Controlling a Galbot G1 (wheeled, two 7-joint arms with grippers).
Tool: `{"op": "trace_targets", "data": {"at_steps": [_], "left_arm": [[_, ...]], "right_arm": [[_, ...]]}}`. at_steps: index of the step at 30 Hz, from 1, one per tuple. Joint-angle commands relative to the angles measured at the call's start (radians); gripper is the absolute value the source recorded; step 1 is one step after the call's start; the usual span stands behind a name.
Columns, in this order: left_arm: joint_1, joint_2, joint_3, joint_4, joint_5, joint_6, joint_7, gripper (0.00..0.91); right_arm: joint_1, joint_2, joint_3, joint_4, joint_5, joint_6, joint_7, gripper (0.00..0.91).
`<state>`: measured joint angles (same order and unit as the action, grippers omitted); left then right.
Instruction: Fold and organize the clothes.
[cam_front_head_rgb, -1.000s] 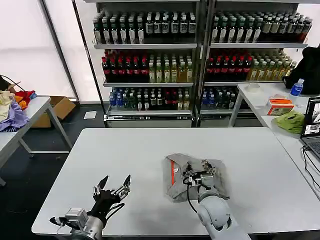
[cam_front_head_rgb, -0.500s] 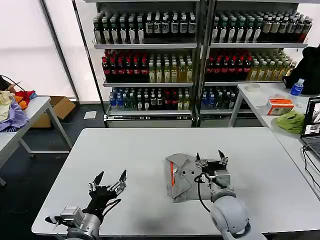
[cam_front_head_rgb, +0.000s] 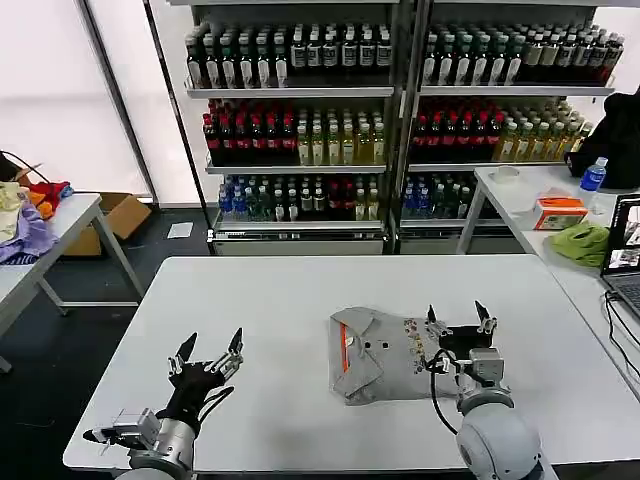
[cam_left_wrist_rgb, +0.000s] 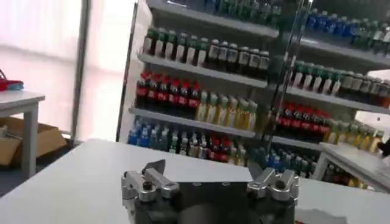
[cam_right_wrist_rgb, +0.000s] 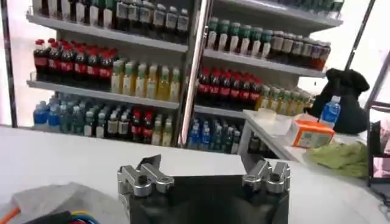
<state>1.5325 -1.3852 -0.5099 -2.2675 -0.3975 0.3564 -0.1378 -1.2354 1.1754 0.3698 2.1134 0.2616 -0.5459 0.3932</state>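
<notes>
Folded light grey cotton shirt (cam_front_head_rgb: 385, 367) w/ orange mark & small multicolour logo lies flat on white surface (cam_front_head_rgb: 300, 300), right of centre, near side. Right gripper (cam_front_head_rgb: 459, 320) just beside shirt's right edge, jaws wide open, holding nothing. Left gripper (cam_front_head_rgb: 206, 354) at near-left of surface, well apart from shirt, jaws spread open, empty.
</notes>
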Motion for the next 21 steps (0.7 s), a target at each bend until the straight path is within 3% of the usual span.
{"op": "trace_targets", "data": {"at_steps": [1,21], "left_arm": [[-0.008,0.009,-0.019,0.003,-0.007,-0.022,-0.003,0.907],[-0.012,0.014,-0.015,-0.001,-0.017,-0.022,-0.003,0.907]], "right_arm": [[-0.020,-0.013,0.028,0.026,0.003,0.000,0.004,0.907],[-0.027,-0.012,0.036,0.036,-0.006,-0.006,0.005,0.907]]}}
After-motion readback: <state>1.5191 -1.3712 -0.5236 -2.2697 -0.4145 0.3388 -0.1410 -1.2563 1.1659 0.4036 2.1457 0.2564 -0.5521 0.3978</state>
